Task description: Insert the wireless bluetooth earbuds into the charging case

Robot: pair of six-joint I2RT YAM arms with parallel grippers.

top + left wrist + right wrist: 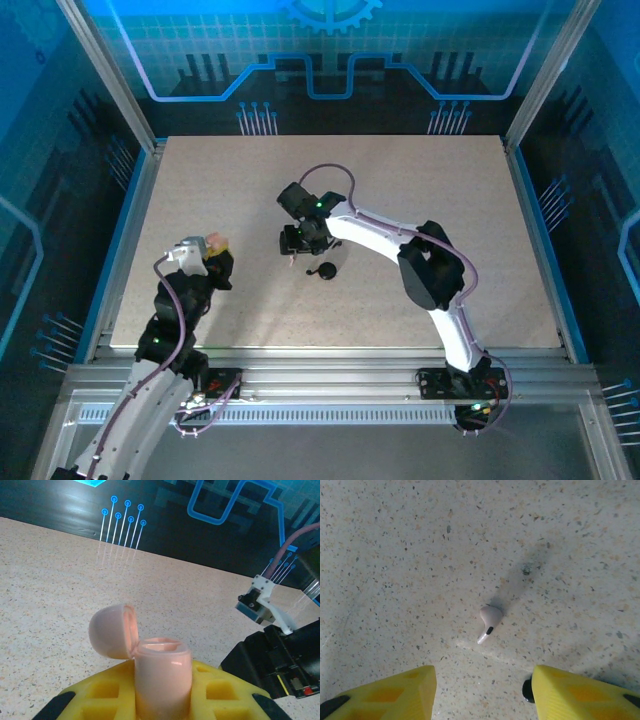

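Half open and empty, the right gripper [482, 680] hovers, an earbud [489, 620] centred ahead, stem pointing back toward it; the left gripper [212, 258] grips the charging case [162, 672].

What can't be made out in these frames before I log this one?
- Inside of the charging case: left wrist view, its own rim hides the sockets.
- Its base: same view, cut off by the bottom edge.
- Black object: right wrist view, half behind a finger of the right claw.
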